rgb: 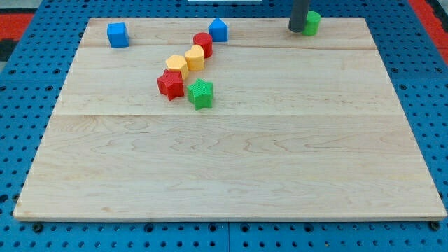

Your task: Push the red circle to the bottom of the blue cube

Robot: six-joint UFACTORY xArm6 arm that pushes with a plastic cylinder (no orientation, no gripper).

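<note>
The red circle (203, 43) stands near the board's top, just left of and below a blue pentagon-like block (218, 29). The blue cube (117, 34) sits at the top left, well apart from the red circle. My tip (297, 29) is at the top right of the board, touching or nearly touching the left side of a green round block (311, 22). The tip is far to the right of the red circle and the blue cube.
Two yellow blocks (195, 58) (176, 65) run diagonally down-left from the red circle. A red star (170, 84) and a green star (201, 94) lie below them. The wooden board (231, 161) lies on a blue pegboard surface.
</note>
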